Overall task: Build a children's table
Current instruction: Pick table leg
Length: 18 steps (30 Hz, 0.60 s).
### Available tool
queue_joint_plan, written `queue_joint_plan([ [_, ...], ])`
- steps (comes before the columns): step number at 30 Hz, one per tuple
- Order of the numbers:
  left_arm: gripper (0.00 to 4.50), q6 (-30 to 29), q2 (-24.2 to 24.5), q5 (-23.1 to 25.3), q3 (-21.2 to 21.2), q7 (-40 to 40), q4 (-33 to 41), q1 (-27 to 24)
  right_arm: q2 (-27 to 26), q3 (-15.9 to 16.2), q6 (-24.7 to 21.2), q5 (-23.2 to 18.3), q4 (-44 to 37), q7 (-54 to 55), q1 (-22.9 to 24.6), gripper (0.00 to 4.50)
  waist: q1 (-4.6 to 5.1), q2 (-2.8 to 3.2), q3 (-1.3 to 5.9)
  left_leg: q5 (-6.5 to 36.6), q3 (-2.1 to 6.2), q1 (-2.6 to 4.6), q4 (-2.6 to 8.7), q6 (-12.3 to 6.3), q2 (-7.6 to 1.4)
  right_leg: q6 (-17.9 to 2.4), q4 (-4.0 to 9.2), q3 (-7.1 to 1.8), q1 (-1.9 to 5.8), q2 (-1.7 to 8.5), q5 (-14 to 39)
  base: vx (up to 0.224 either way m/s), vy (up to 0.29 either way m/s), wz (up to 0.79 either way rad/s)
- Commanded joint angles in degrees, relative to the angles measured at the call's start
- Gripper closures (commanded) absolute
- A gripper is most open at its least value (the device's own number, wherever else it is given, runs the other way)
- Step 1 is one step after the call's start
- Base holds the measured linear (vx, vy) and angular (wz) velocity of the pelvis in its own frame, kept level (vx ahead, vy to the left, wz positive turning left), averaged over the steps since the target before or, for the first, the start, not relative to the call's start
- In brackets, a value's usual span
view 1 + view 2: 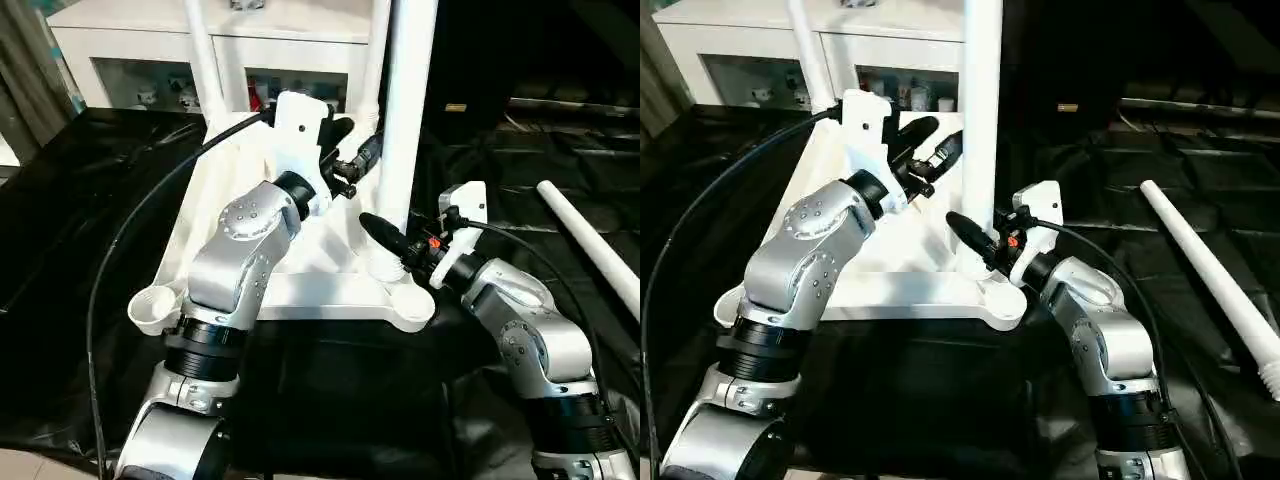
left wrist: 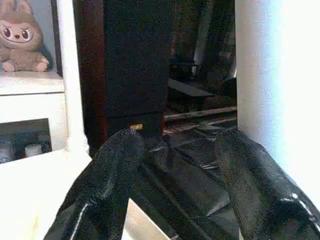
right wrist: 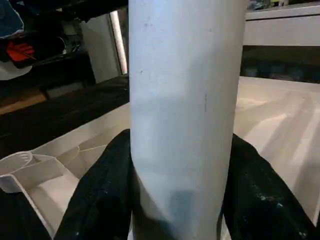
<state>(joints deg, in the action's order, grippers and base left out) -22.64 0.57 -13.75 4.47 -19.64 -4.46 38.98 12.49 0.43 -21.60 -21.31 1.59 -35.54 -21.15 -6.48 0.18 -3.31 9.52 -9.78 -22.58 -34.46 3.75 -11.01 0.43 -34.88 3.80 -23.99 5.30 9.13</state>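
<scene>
a: head views: the tabletop (image 1: 300,290) lies underside up on the black-draped work table (image 1: 80,300). three legs stand in corner sockets; the empty socket (image 1: 152,308) waits, the spare leg (image 1: 1210,270) lies well apart.

b: left wrist view: the left gripper (image 2: 175,175) hangs released beside a leg, a plush toy (image 2: 20,42) shelved behind. right wrist view: the right gripper (image 3: 182,185) grasps the near leg (image 3: 182,100).

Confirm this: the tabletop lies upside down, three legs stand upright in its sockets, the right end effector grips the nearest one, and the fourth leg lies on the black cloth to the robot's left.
Not quite. The fourth leg lies on the black cloth to the robot's right, as the right eye view shows. The rest holds: the tabletop is upside down, legs stand in its sockets, and the right end effector grips the nearest leg.
</scene>
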Motion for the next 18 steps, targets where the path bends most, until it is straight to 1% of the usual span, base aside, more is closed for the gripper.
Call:
queue_joint_plan([
  [1,1.66,0.5,-0.5,-0.6,1.5,-1.4,0.9,1.7,0.2,1.6,0.8,0.9,1.0,-1.1,-1.5,2.62,-0.21,-1.08,4.30,11.4,0.12,0.76,3.96,-1.98,-1.37,-9.1,4.26,-1.89,3.23,2.51,15.3,0.000,0.000,0.00],
  [2,1.66,0.3,-0.7,-0.7,1.4,-1.5,0.8,1.8,0.2,1.8,0.8,0.9,1.2,-1.2,-1.6,2.62,-0.18,-1.24,4.20,12.2,0.09,0.77,4.03,-1.62,-1.38,-8.4,4.55,-1.90,3.16,2.58,17.4,0.000,0.000,0.00],
  [4,1.66,0.3,-0.9,-0.5,1.5,-1.5,0.6,1.9,0.1,2.0,0.9,1.0,1.3,-1.3,-1.7,2.62,-0.23,-1.26,4.17,12.3,0.17,0.72,4.11,-1.33,-1.39,-7.8,4.53,-1.92,3.15,2.57,18.0,0.000,0.000,0.00],
  [6,1.66,0.3,-1.4,-0.6,1.6,-1.7,0.6,2.0,0.1,2.2,1.0,1.2,1.4,-1.6,-1.8,2.62,-0.28,-1.17,4.17,12.4,0.19,0.78,4.13,-1.15,-1.43,-7.7,4.58,-1.94,3.08,2.59,18.2,0.000,0.000,0.00],
  [9,1.66,0.2,-1.6,-1.0,2.1,-2.2,1.4,1.5,0.2,2.3,1.0,1.2,1.5,-1.9,-2.0,2.62,-0.31,-1.23,4.16,12.8,0.26,0.75,4.23,-0.95,-1.44,-7.5,4.58,-1.92,3.10,2.56,18.4,0.000,0.000,0.00],
  [11,1.66,0.0,-1.8,-1.1,2.6,-2.6,1.9,1.1,0.2,2.4,1.2,1.2,1.8,-2.0,-2.0,2.62,-0.33,-1.29,4.21,12.5,0.26,0.72,4.21,-0.98,-1.42,-7.5,4.56,-1.93,3.14,2.60,17.9,0.000,0.000,0.00],
  [12,1.66,0.1,-1.9,-1.1,2.7,-2.7,2.1,0.9,0.2,2.4,1.4,1.2,1.9,-2.0,-2.1,2.62,-0.35,-1.17,4.22,12.4,0.29,0.71,4.21,-1.00,-1.46,-7.7,4.49,-1.95,3.13,2.63,17.5,0.000,0.000,0.00],
  [14,1.66,0.2,-2.0,-1.2,2.9,-3.0,2.2,0.7,0.1,2.4,1.5,1.3,2.1,-2.2,-2.1,2.62,-0.35,-1.12,4.27,12.2,0.27,0.69,4.15,-1.11,-1.45,-8.1,4.40,-1.95,3.17,2.61,16.5,0.000,0.000,0.00],
  [17,1.66,0.6,-2.3,-1.9,3.1,-4.1,2.8,0.4,0.0,2.3,1.8,1.3,2.3,-2.3,-2.2,2.62,-0.33,-1.21,4.27,11.9,0.22,0.63,4.11,-1.29,-1.39,-8.3,4.41,-1.95,3.23,2.60,16.0,0.000,0.000,0.00],
  [18,1.66,0.6,-2.3,-1.9,3.1,-4.1,2.8,0.4,0.0,2.3,1.8,1.3,2.3,-2.3,-2.2,2.62,-0.39,-0.98,4.31,11.7,0.24,0.65,4.09,-1.26,-1.40,-8.4,4.33,-1.97,3.22,2.61,15.7,0.000,0.000,0.00],
])
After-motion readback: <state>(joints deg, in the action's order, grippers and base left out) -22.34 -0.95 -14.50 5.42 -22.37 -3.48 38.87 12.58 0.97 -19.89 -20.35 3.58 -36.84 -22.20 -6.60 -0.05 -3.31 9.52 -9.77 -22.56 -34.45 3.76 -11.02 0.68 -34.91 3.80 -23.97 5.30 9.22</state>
